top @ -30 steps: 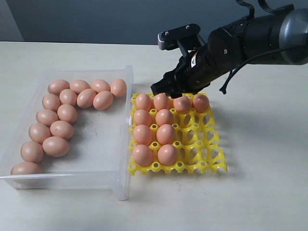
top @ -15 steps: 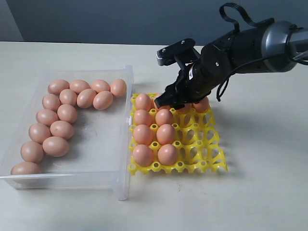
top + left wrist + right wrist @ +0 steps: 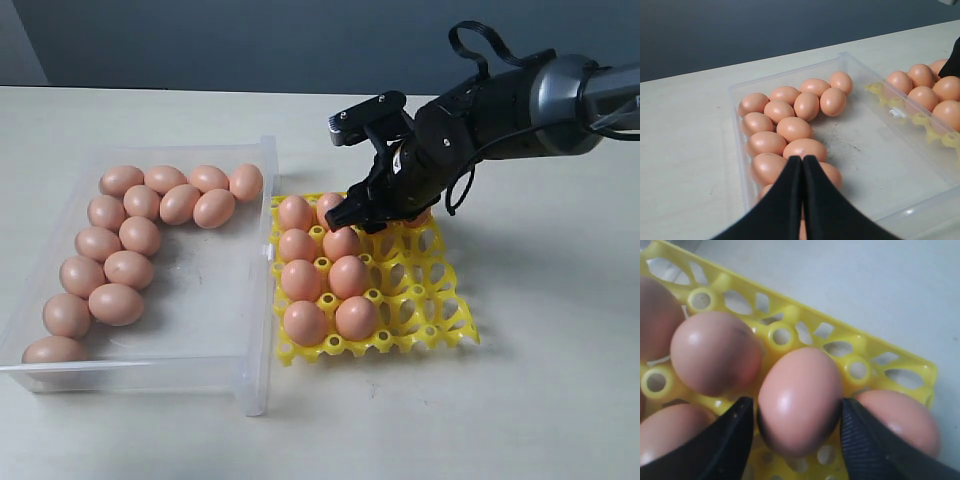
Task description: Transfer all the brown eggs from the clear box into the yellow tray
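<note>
- Right gripper: set low over the 12 o'clock row of the yellow tray, with its jaws spread to straddle one far-row egg seated in its cup. The pads lie close beside the shell, and a line of shadow shows between one pad and the egg. The pincer therefore reads as open, not clamped. This wide setting probably lets the fingers pass between the neighbouring eggs without knocking them.
- Yellow tray: rests on the table at 3 o'clock of the clear box, just beside its wall, which keeps each carry short. The filled cups are the 9 o'clock half and the 12 o'clock row. From 3 to 6 o'clock the lattice is bare. The tray sits slightly skewed to the box wall.
- Brown eggs: those not yet transferred lie in the clear box. They are packed in an L along its 9 o'clock and 12 o'clock walls, touching one another. The box floor toward 3 o'clock is bare.
- Left gripper: jaws pressed tip to tip and holding nothing, above the eggs in the box. It appears parked away from the tray, where the other arm works.
- Stage (judgement): the transfer is well under way but not finished.
- Risk (judgement): the tray is light openwork, so a finger catching a post could drag it.
</note>
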Motion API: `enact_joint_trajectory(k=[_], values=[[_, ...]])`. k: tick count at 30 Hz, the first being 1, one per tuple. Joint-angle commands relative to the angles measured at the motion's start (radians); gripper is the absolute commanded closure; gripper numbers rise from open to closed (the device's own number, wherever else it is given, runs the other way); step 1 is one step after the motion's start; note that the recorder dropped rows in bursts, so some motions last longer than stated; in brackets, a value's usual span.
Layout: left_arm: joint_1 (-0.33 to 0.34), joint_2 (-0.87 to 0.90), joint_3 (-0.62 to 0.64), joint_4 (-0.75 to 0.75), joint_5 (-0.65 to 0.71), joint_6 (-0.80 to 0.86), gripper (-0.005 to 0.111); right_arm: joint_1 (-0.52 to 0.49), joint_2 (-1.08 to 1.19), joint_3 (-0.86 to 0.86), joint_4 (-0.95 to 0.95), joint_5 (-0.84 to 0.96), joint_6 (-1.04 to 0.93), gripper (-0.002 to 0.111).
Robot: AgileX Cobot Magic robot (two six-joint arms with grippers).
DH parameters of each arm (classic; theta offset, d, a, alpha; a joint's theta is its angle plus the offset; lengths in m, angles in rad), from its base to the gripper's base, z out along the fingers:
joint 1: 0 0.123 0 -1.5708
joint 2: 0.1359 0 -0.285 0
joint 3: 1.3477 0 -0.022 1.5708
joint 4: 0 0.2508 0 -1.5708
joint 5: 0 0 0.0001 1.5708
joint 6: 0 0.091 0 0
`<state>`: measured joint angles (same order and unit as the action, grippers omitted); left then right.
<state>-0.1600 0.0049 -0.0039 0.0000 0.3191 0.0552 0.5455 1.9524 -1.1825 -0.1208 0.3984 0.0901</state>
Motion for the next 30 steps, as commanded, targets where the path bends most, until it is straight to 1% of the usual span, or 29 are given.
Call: enact_joint_trajectory(k=[1,2,3,4,5,6,22,26,30], values=[[-0.001,-0.005,0.004,0.0,-0.01,-0.003,0.106,0.002,0.02,0.002,0.007,-0.031,-0.003,0.058],[-0.001,-0.005,0.004,0.0,-0.01,-0.003,0.106,0.002,0.018,0.002,0.007,-0.031,-0.003,0.06],[-0.001,-0.005,0.004,0.0,-0.01,-0.003,0.106,0.002,0.018,0.002,0.007,-0.031,-0.003,0.072],[-0.001,-0.005,0.004,0.0,-0.01,-0.003,0.106,0.002,0.018,0.002,0.007,-0.029,-0.003,0.081],[-0.001,-0.005,0.004,0.0,-0.01,-0.003,0.106,0.002,0.018,0.002,0.007,-0.019,-0.003,0.099],[-0.001,-0.005,0.004,0.0,-0.01,-0.003,0.106,0.002,0.018,0.002,0.007,-0.014,-0.003,0.107],[-0.001,-0.005,0.004,0.0,-0.01,-0.001,0.106,0.004,-0.099,0.002,0.007,-0.006,-0.003,0.108],[-0.001,-0.005,0.004,0.0,-0.01,-0.001,0.106,0.004,-0.116,0.002,0.007,0.018,-0.003,0.108],[-0.001,-0.005,0.004,0.0,-0.01,-0.001,0.106,0.004,-0.115,0.002,0.007,0.002,0.0,0.108]])
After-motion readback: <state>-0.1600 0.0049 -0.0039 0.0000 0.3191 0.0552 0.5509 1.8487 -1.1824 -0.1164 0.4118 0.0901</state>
